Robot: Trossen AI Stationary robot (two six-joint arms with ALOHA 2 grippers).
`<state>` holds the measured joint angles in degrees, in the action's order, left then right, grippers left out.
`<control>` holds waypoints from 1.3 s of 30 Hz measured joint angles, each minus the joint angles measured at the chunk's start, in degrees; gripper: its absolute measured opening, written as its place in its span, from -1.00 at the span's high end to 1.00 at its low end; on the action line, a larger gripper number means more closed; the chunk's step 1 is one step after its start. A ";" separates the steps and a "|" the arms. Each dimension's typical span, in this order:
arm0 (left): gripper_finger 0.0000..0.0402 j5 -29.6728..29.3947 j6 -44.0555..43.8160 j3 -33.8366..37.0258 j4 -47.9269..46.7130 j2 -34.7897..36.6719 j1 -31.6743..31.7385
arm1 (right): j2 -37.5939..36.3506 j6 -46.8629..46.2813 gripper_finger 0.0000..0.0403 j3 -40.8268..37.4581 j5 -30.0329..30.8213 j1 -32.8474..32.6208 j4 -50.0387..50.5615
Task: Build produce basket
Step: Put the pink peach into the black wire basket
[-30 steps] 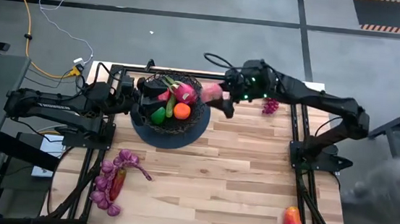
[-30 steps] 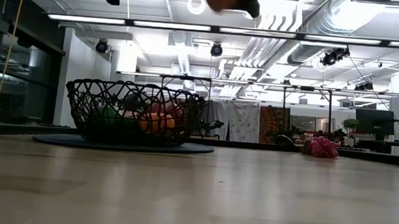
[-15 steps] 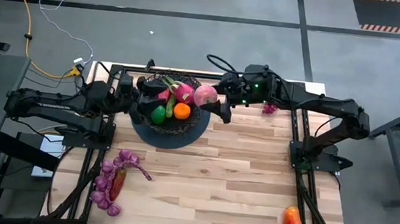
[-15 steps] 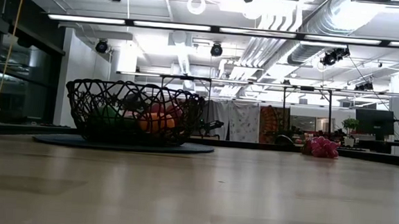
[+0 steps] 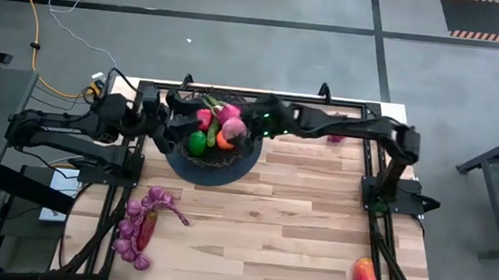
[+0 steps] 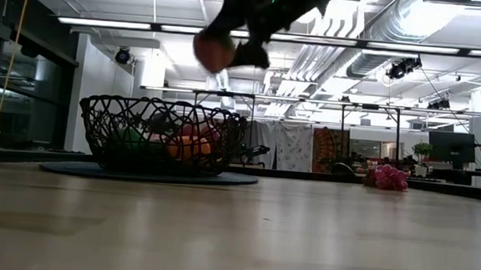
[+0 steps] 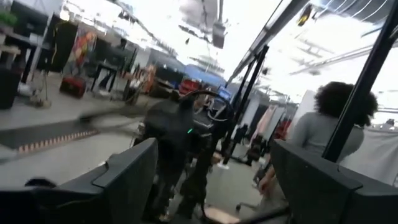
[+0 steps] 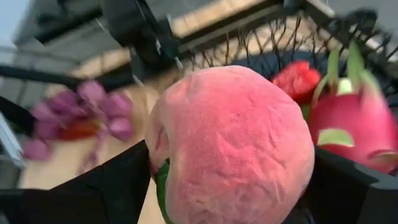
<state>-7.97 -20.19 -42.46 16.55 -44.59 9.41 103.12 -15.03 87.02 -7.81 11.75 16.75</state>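
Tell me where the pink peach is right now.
The pink peach is clamped in the right tool, held in the air above the basket, over its right side in the high view, beside the orange and dragon fruit.

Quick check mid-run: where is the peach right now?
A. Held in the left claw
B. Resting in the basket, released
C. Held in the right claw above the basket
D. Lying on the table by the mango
C: the right claw is shut on the peach, and the low view shows the fruit hanging above the basket, not yet in it.
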 joint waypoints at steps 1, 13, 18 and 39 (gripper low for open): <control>-0.51 -0.04 -0.52 0.00 -0.77 -0.09 0.00 | 1.35 0.72 -0.64 0.02 0.02 0.00 -0.26; -0.51 -1.81 -0.67 0.00 -2.27 -0.14 0.00 | 8.39 9.86 -0.67 0.02 5.95 0.69 -1.61; -0.51 -1.87 -0.67 0.00 -2.27 -0.14 0.00 | 8.39 8.78 -0.74 0.02 5.88 1.66 -1.62; -0.51 -2.75 -0.65 0.00 -2.44 -0.14 0.00 | 8.39 12.50 -0.90 -0.70 5.26 5.25 4.42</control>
<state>-10.72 -20.84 -42.46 14.11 -44.73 9.41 111.50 -2.54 86.32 -2.55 16.99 21.17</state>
